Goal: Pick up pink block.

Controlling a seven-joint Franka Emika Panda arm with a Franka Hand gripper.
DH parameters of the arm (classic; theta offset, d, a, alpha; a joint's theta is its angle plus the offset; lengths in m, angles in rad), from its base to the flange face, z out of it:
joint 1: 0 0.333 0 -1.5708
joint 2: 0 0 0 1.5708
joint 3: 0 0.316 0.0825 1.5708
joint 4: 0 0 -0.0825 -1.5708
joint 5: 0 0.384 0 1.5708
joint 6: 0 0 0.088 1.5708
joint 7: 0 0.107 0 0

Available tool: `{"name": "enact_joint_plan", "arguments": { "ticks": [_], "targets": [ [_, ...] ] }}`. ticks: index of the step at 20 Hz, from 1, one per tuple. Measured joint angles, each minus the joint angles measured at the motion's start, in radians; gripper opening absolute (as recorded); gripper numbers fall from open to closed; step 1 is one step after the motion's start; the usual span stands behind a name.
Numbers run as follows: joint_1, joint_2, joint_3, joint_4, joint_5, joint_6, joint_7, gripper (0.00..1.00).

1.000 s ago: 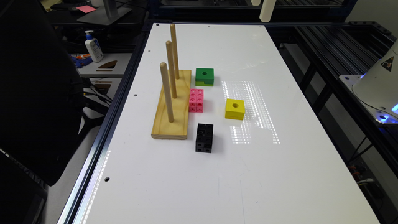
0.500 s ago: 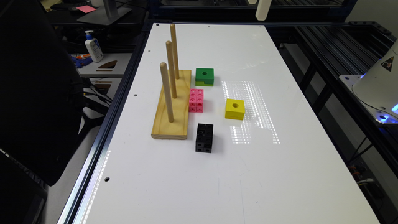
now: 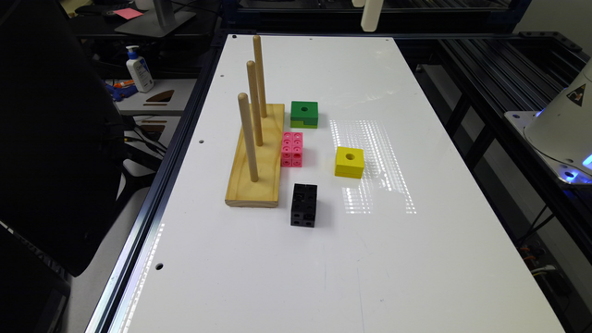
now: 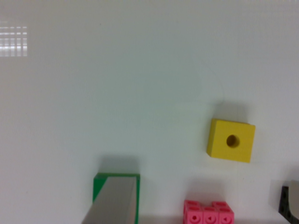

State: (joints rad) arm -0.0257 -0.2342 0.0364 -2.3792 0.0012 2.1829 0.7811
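While my pincer [image 3: 371, 16] hangs high at the table's far end, I cannot tell whether it is open or closed. Nearest in the exterior view sits the black block [image 3: 304, 205], then the pink block [image 3: 292, 149] lying flat on the white table [image 3: 296, 268], just beside the wooden peg board [image 3: 257, 159], with the yellow block [image 3: 349, 162] off to that view's right. Beyond lies the green block [image 3: 304, 114], nothing resting on the pink one.
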Motion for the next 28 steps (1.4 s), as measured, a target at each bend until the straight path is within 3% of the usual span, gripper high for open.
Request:
{"name": "enact_joint_plan", "arguments": {
  "ticks": [3,10,18,28],
  "targets": [
    [0.0,0.02,0.01,0.018,0.0001,0.0,0.009,1.0],
    [0.0,0.035,0.014,0.024,0.0004,0.002,0.01,1.0],
    [0.0,0.146,0.016,0.022,0.0005,0.105,0.011,1.0],
    [0.0,0.171,0.034,0.052,0.0005,0.121,0.029,1.0]
  ]
}}
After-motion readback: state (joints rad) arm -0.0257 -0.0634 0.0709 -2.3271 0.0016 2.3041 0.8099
